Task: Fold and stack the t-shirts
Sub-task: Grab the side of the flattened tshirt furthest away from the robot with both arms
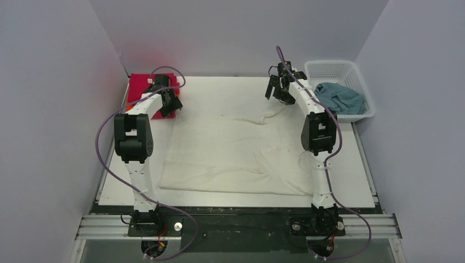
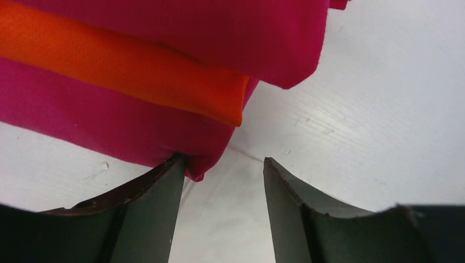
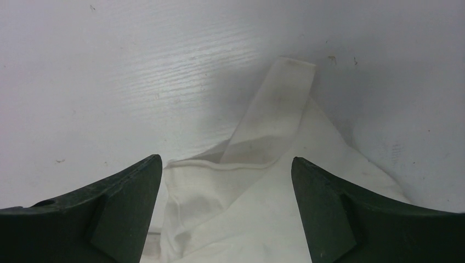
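Currently: cream t-shirt (image 1: pixel 230 148) spread flat, centre frame. Right gripper (image 3: pixel 226 160) over its top edge, jaws wide, empty. Left gripper (image 2: pixel 223 159) jaws parted, empty, at corner of folded magenta-pink t-shirt (image 2: pixel 109 126) and orange t-shirt (image 2: pixel 137 66), upper left.

Cream tee (image 1: pixel 236 148) covered most of the table (image 1: pixel 351 181) mid-section, flat w/ low wrinkles; bare strips ran along L & R edges. Folded pink-orange stack (image 1: pixel 143 90) blocked the far-L corner, mesh basket (image 1: pixel 340 74) w/ blue tee (image 1: pixel 340 97) the far-R. Walls (image 1: pixel 55 82) hemmed three sides.
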